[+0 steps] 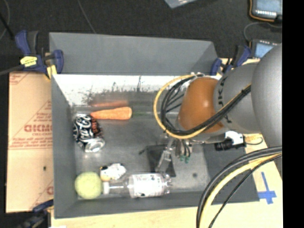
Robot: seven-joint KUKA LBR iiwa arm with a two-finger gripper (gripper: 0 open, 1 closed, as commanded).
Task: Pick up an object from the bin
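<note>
Nothing's getting lifted yet, gripper [166, 161] is hanging low near the clear bottle [145, 185] (can't tell if it's open or clenched), whole grab's remaining.

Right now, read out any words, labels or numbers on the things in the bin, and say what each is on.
Nothing can be read outright.
On the crushed drink can: white lettering on black, too blurred to read.
On the clear plastic bottle: a white label, print too small to read.
On the carrot and the green ball: no text visible.
</note>
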